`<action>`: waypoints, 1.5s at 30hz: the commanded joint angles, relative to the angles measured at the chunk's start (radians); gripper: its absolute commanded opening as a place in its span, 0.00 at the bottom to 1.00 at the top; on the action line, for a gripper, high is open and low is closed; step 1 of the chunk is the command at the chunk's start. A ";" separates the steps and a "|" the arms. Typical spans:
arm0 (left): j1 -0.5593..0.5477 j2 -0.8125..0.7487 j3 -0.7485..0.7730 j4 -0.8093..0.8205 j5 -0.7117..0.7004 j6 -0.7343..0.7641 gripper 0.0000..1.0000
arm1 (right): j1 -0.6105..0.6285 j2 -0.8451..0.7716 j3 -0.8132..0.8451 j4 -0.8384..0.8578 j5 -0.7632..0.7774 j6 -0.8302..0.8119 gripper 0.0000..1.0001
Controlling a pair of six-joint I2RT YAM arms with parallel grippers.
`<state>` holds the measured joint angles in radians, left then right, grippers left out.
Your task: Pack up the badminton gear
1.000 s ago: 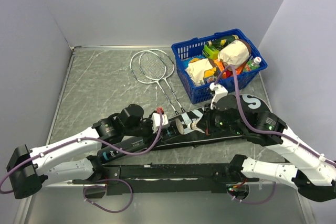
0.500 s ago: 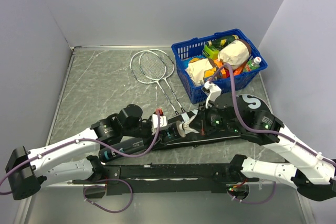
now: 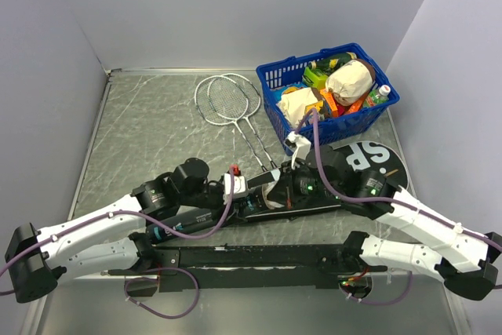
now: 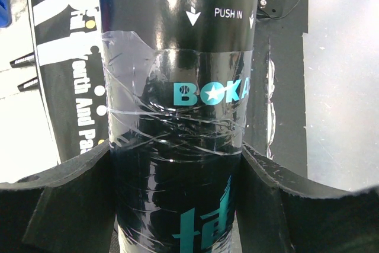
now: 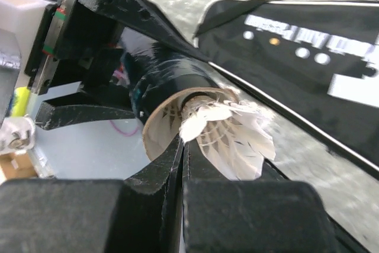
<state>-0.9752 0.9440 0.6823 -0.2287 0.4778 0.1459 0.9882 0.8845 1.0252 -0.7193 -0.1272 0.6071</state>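
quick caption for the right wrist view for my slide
Right gripper pinches a shuttlecock at the open mouth of the dark tube, black bag beside it.

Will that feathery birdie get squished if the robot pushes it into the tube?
Maybe a little: the shuttlecock has thin white feathers that look easy to bend. It seems very light. The round tube would likely drop if the left pincer let go.

Soft, even light is falling from above on the desk [image 3: 157,131], shadows showing faint. Glare is streaking the glossy tube [image 4: 177,117]; in the right wrist view the shuttlecock [image 5: 231,131] is looking blurred and overbright.
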 commanded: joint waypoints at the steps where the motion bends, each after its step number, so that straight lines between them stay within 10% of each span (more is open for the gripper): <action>1: -0.005 -0.019 0.019 0.083 0.067 0.017 0.01 | -0.003 -0.035 -0.082 0.176 -0.049 0.020 0.00; 21: -0.005 -0.060 0.011 0.097 0.073 0.011 0.01 | -0.005 -0.051 -0.424 0.675 -0.157 0.200 0.05; 27: -0.005 -0.059 0.014 0.091 0.065 0.012 0.01 | -0.003 -0.105 -0.401 0.560 -0.089 0.181 0.34; 45: -0.005 -0.025 0.022 0.077 0.051 0.015 0.01 | -0.011 -0.292 -0.145 -0.002 0.327 0.126 0.48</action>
<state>-0.9752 0.9142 0.6605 -0.2222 0.4999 0.1528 0.9836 0.6014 0.8021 -0.5556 0.0418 0.7620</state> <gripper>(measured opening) 0.684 0.479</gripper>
